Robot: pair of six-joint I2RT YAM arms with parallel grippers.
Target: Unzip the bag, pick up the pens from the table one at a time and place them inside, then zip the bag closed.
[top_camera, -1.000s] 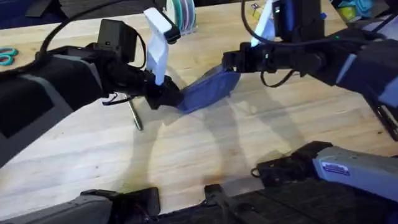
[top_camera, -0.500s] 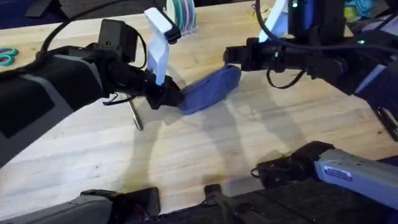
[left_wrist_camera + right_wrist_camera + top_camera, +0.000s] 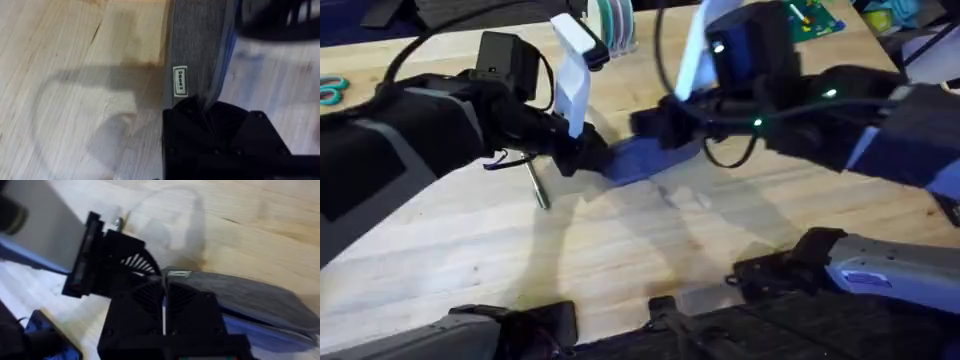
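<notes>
While the bag (image 3: 642, 158) is held up above the table (image 3: 620, 250) by the left pincer, a little far of centre, both arms meet over it. Left pincer (image 3: 588, 157) is clamped narrow on the bag's left end; in the left wrist view its black fingers (image 3: 190, 112) pinch the grey fabric just beside a small white label (image 3: 180, 81), with a blue edge running along the bag's side. Right pincer (image 3: 650, 122) sits at the bag's far edge, just right of the left one; in the right wrist view its fingers (image 3: 150, 300) are pressed together to a thin slit, touching the bag near the same label. Whether anything is caught between them, cannot tell. One silvery-grey pen (image 3: 538, 186) lies on the table just left of the bag, under the left arm.
</notes>
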